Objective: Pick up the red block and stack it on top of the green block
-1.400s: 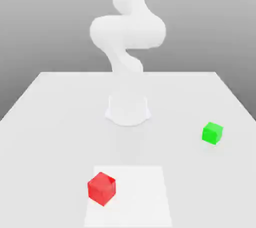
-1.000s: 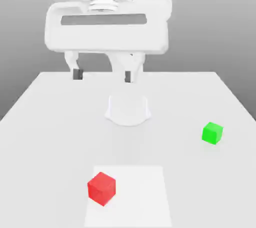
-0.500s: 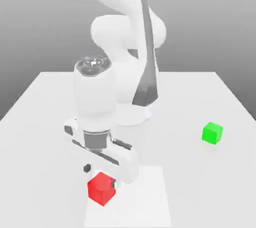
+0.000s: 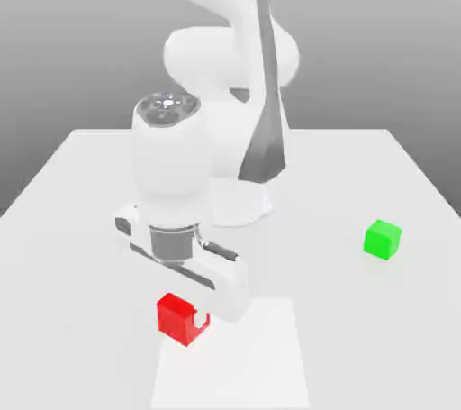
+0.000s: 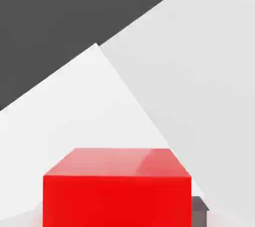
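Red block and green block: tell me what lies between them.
Bare table in the exterior view; nothing stands between the red block and green block.

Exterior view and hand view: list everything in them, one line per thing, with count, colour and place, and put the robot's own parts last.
red block: one, red, near the front of the table, at the edge of the square patch, between the pincer's fingers.
green block: one, green, on the table toward the exterior view's right, apart from everything else.
square patch: one, brighter white, flat on the table's front part.
table: one, pale grey, bearing the green block and the arm's base.
arm: one, white, rising from the middle of the table and bending down toward the red block.
pincer: one, white with dark fingertips, shut on the red block.
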Robot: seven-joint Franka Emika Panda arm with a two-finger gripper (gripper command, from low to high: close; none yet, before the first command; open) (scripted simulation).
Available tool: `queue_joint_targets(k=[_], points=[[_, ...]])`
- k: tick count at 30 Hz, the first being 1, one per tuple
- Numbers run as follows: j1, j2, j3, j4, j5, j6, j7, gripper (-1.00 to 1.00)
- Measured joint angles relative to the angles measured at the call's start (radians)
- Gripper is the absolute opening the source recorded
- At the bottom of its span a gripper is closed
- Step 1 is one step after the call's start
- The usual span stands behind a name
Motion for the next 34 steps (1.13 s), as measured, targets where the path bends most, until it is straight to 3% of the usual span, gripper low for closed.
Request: queue_joint_targets(k=[17,23,29,33,34], points=[[0.724,-0.33,0.38,-0.226,0.265,-0.092,-0.258,-1.0],[0.674,-0.254,0.471,-0.239,0.125,-0.021,-0.168,-1.0],[0.59,-0.128,0.507,-0.236,-0.058,0.092,-0.043,-1.0],[0.58,-0.047,0.5,-0.238,-0.124,0.178,0.003,-1.0],[0.574,-0.032,0.502,-0.24,-0.124,0.196,0.003,1.0]])
